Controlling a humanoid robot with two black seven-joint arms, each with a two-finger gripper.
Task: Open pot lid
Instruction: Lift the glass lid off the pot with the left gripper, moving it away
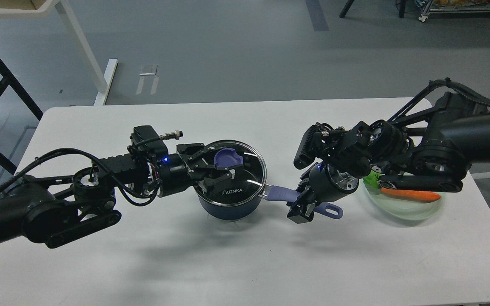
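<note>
A: Start at the left. What is the left gripper (223,166) doing?

B: It reaches in from the left over the pot (231,207), which sits on the white table (143,263) a little left of centre. Its fingers (217,179) are spread on either side of the purple-blue knob (227,158) of the lid (245,180). They sit close to the knob, but I cannot tell whether they press on it.

A: And the lid itself?

B: It lies on the pot, glass with a steel rim, the white KONKA lettering facing the near edge.

A: Moving right?

B: The pot's lavender handle (280,194) points right, its holed end just past the right gripper (301,209). That gripper comes down from the right and is closed on the handle near its end.

A: Farther right?

B: A pale green plate (402,210) carrying an orange carrot (411,194), partly under the right arm (462,140), just beside the handle's tip but not touching it.
</note>
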